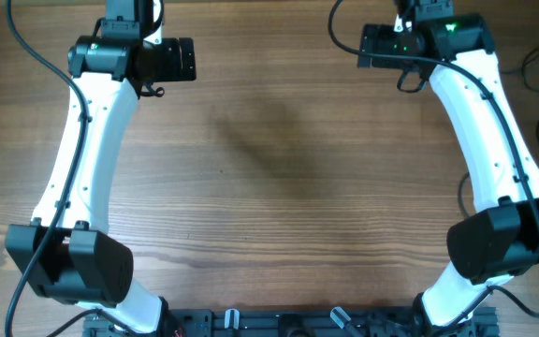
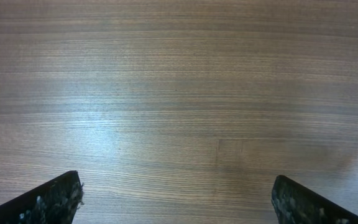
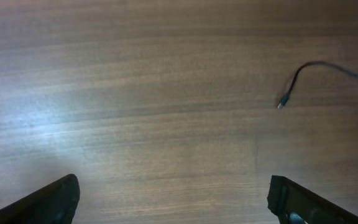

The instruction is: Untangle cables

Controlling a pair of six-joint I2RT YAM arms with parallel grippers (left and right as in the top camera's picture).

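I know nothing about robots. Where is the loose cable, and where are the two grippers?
cable [image 3: 283, 102]: right wrist view, on its small plug end.
left gripper [image 2: 175, 182]: left wrist view, midway between its open fingertips.
right gripper [image 3: 173, 182]: right wrist view, midway between its open fingertips.

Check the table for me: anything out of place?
The cables lie at the table's far right edge, partly out of frame, outside the right arm. One plug end trails near the open right claw. No damage visible.
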